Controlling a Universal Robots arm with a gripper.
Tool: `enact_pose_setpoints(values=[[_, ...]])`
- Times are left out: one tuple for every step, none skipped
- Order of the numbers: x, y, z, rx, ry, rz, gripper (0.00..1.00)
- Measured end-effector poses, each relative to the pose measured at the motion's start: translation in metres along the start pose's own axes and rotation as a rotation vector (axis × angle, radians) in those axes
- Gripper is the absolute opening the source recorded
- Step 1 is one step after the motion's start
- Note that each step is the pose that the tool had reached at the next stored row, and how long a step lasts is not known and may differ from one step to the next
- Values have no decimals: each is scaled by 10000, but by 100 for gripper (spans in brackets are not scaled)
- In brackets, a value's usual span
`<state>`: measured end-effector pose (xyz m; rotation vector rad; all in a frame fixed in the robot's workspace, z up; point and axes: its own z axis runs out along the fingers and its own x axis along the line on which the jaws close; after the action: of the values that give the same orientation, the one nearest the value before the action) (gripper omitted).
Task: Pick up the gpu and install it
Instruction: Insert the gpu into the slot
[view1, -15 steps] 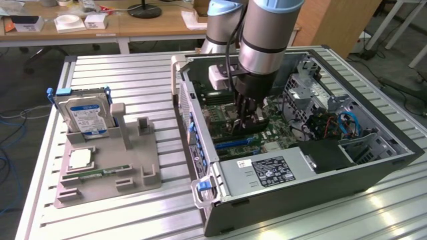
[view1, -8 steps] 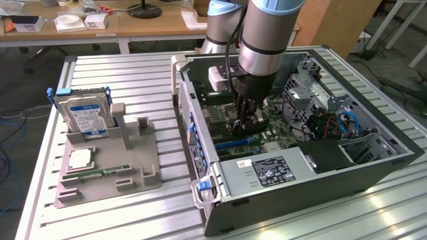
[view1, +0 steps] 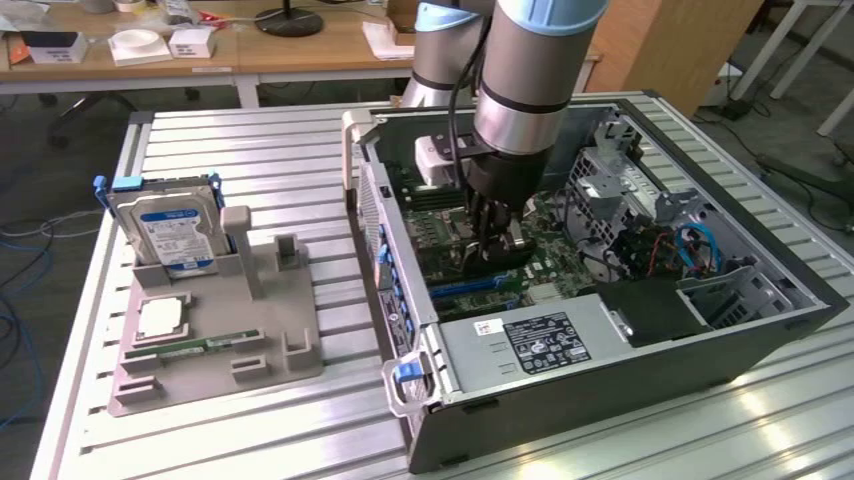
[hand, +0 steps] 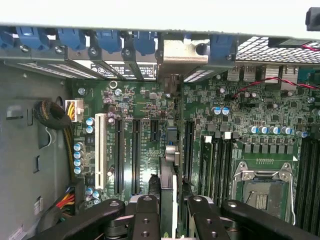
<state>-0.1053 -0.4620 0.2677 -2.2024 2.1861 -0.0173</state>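
The gpu (hand: 169, 192) stands on edge, clamped between my fingers (hand: 150, 210), its long axis running toward the case (view1: 747, 330) rear, its bracket at the rear opening, directly over a motherboard (hand: 150, 105) slot.

A lab: slotted aluminium bench (view1: 267, 140), cluttered desks (view1: 200, 55), open computer case (view1: 627, 330)

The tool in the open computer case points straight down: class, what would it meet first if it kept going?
Probably the motherboard, at its expansion slots; the tool grips the gpu edge-on, so that card would touch first. Depth is unclear.
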Motion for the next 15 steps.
enact_pose_setpoints(values=[[0, 0, 2, 0, 0, 0, 26], [0, 1, 5, 0, -1, 1, 26], [0, 2, 8, 1, -2, 2, 26], [0, 2, 10, 1, -2, 2, 26], [0, 2, 14, 2, -2, 2, 26], [0, 2, 16, 1, -2, 2, 26], [0, 2, 19, 1, -2, 2, 26], [0, 2, 23, 1, -3, 2, 26], [0, 2, 26, 1, -2, 2, 26], [0, 3, 30, 1, -2, 2, 26], [0, 4, 34, 2, -3, 2, 26], [0, 7, 40, 2, -3, 4, 26], [0, 9, 44, 1, -1, 3, 26], [1, 12, 50, 1, -2, 3, 26], [1, 15, 55, 1, -2, 2, 26]])
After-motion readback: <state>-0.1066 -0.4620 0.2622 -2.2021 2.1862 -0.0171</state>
